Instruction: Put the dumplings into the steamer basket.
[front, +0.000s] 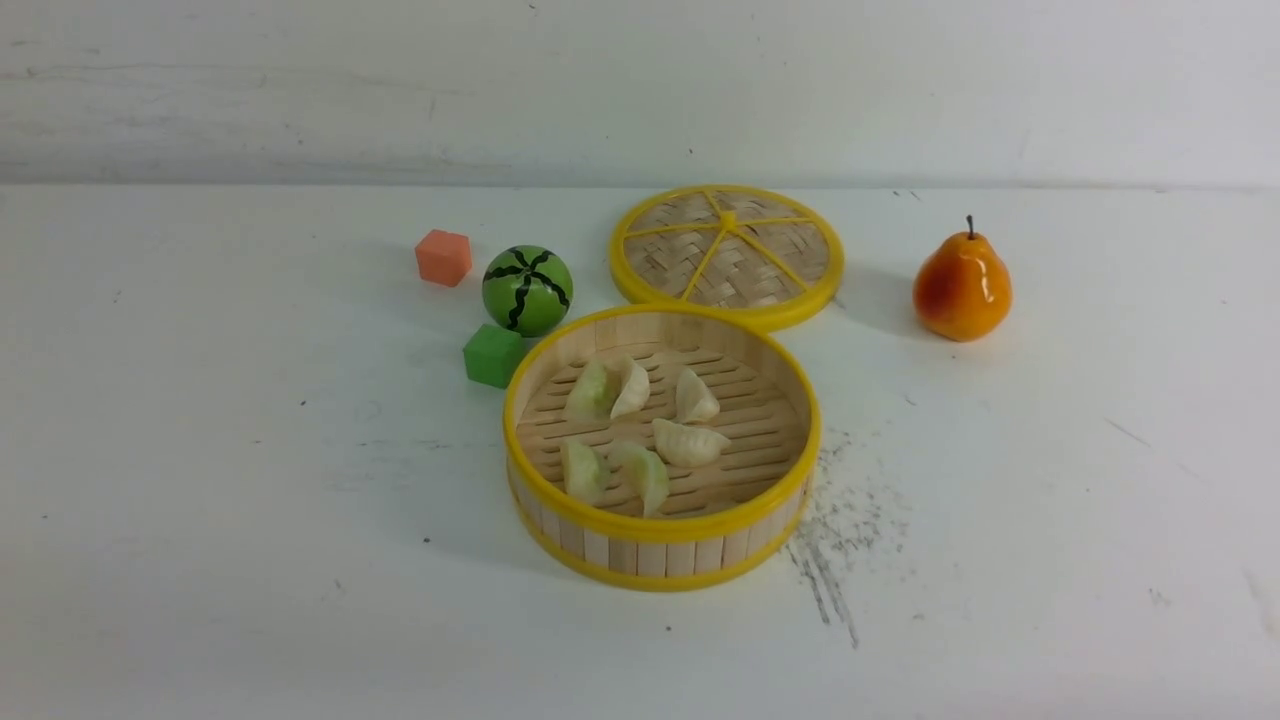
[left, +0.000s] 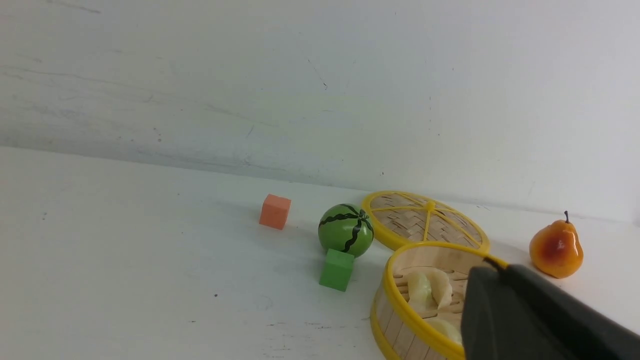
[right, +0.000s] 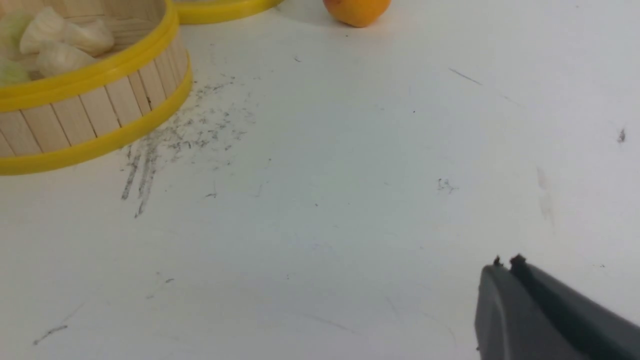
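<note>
The steamer basket (front: 660, 528) stands mid-table, round bamboo with yellow rims. Several dumplings lie on its slatted floor: pale green ones (front: 583, 470) toward the left and front, cream ones (front: 688, 442) toward the middle. No dumpling shows on the table outside it. Neither gripper shows in the front view. In the left wrist view my left gripper (left: 495, 264) is shut and empty, in front of the basket (left: 400, 305) and hiding part of it; dumplings (left: 425, 290) show inside. In the right wrist view my right gripper (right: 506, 261) is shut and empty over bare table, well away from the basket (right: 100, 70).
A flat woven lid (front: 727, 252) lies just behind the basket. A pear (front: 962, 285) stands at the back right. A watermelon ball (front: 527, 290), a green cube (front: 492, 355) and an orange cube (front: 443, 257) sit at the basket's back left. Dark scuff marks (front: 830, 560) lie on its right.
</note>
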